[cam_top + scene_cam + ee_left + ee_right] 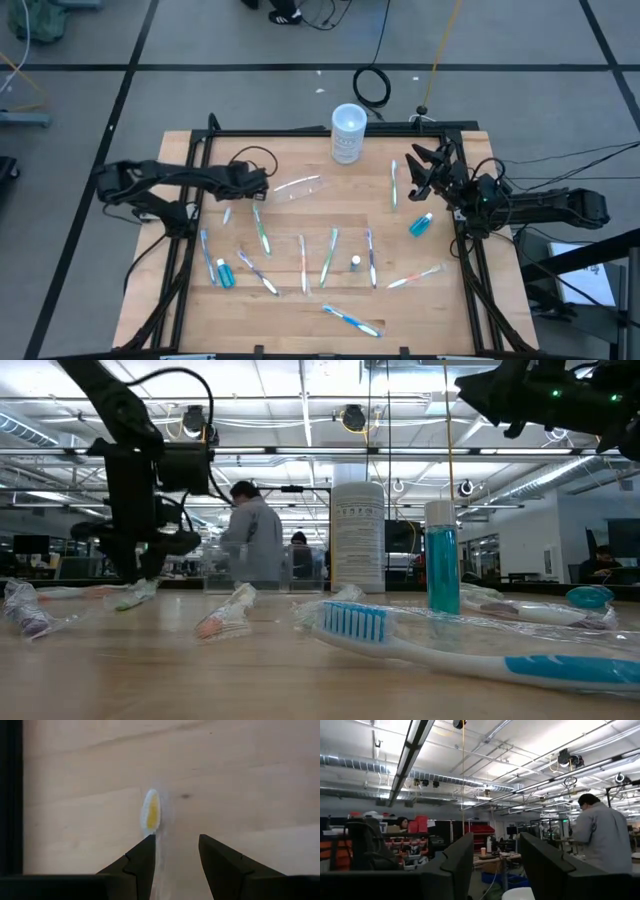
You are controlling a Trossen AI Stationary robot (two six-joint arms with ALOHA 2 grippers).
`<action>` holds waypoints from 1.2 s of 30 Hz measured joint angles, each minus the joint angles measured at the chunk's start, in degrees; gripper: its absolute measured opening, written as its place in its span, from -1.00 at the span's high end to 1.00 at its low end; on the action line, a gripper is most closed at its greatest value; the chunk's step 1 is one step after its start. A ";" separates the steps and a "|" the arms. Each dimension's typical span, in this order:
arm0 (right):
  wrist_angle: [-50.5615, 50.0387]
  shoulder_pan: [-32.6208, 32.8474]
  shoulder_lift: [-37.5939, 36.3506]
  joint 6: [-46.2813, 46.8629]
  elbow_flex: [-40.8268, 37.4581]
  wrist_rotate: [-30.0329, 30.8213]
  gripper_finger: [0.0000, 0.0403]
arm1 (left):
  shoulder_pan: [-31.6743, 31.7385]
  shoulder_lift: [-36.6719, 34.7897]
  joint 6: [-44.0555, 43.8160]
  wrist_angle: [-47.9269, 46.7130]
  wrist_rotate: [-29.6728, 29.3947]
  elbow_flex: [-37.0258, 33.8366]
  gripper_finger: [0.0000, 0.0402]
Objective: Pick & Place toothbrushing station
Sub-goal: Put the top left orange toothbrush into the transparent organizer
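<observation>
Counting 2 teal tubes (421, 224), both apart

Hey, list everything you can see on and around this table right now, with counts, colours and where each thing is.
wooden table: one, light wood, black frame round it.
white cylindrical canister: one, white, far edge, centre.
slim toothbrushes: about ten, white, green, blue and pink, scattered over the table's middle and near half; one blue-and-white lies nearest the near edge.
clear plastic holder: one, see-through, left of centre, lying down.
small teal tubes: two; one near right edge, one near left.
small white-capped bottle: one, among the brushes.
black cable coil: one, on the floor beyond the table.
people: at least two, in the room behind.
left gripper: open, over a toothbrush head.
right gripper: open, raised at the right.
</observation>
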 joint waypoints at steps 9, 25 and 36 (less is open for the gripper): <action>-0.98 0.00 0.02 -0.01 0.02 0.00 0.25 | 2.22 4.40 -0.89 0.22 -0.58 0.25 0.22; -1.16 0.00 0.02 -0.11 0.04 0.00 0.25 | 1.63 4.53 0.66 0.26 0.05 0.04 0.81; -1.18 0.02 0.02 1.25 0.04 0.02 0.25 | 0.20 0.48 7.35 -1.28 1.77 0.84 0.98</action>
